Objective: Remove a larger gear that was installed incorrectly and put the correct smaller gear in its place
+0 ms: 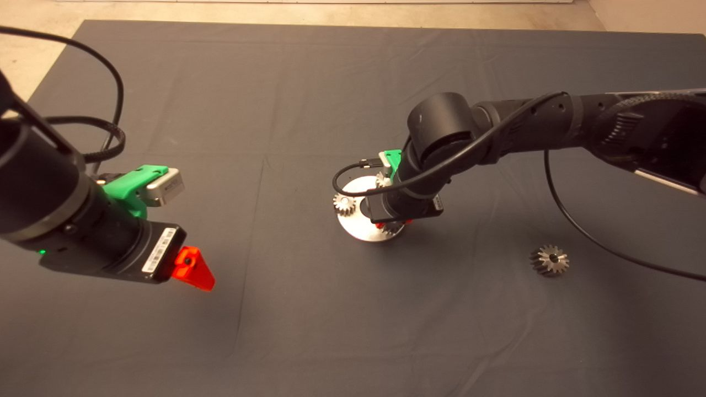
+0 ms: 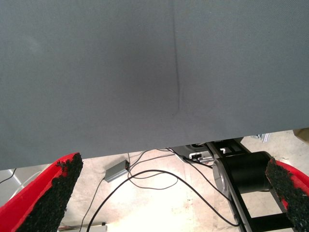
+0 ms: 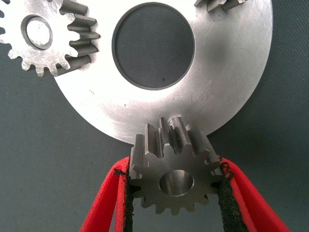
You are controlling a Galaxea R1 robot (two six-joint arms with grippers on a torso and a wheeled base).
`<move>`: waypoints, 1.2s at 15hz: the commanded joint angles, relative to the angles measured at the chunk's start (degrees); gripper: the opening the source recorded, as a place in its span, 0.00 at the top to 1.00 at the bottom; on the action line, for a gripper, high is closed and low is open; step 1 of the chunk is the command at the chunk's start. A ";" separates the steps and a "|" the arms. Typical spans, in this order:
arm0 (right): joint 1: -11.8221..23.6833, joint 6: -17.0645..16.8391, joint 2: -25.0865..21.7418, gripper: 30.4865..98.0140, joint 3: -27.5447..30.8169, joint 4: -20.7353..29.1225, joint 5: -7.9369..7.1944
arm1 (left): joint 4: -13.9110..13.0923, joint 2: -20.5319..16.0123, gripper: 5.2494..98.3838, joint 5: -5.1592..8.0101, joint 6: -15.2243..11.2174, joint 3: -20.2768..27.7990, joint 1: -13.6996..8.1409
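Under right arm (image 1: 496,132): disc (image 1: 358,229) half hidden; smaller gear (image 3: 176,179) pinched.

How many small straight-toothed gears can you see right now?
3: one in the right gripper, the smaller gear, at the disc's near rim; one on its left edge; one at its far edge, mostly hidden.

Dark mat (image 1: 309,331) on table carries a round steel plate (image 1: 358,229) near centre and the larger gear (image 1: 549,260) well right.
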 commanded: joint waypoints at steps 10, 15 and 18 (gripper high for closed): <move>0.41 0.19 -0.33 0.93 1.47 -1.48 -0.51 | 0.21 -0.04 0.01 0.09 -0.14 0.47 -0.85; 0.24 0.27 -1.18 0.92 1.55 -1.48 -0.59 | 0.21 -0.01 0.01 0.09 -0.14 0.47 -0.85; 0.15 0.18 -3.14 0.92 2.34 -1.48 -0.59 | 0.30 0.05 0.01 0.01 -0.32 0.64 -0.85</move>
